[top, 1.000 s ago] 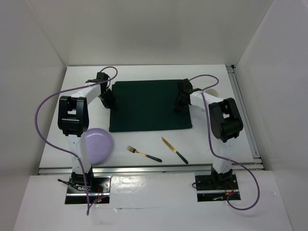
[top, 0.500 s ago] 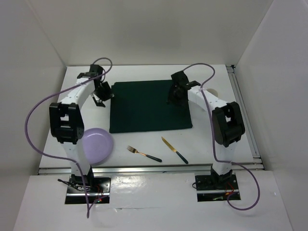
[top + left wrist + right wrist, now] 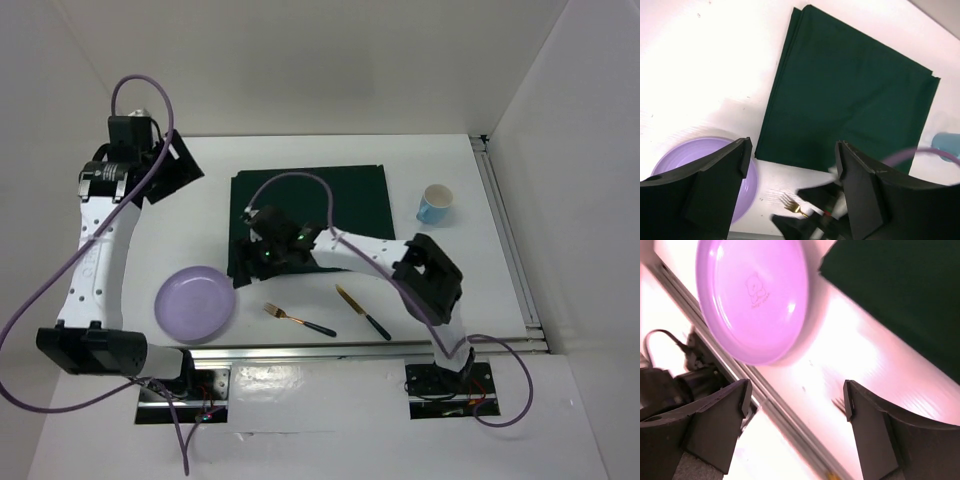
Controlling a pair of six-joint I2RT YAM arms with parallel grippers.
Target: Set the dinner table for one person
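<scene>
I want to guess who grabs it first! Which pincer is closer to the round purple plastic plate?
Right. The right pincer hovers close beside the round purple plastic plate, at the dark green cloth mat's near corner. The left pincer is far off, beyond the plate.

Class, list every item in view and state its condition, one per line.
green mat, flat on dinner table
purple plate, empty, off the mat
fork, lying off the mat
knife, lying off the mat
blue cup, upright
left claw, open, empty
right claw, open, empty
</scene>
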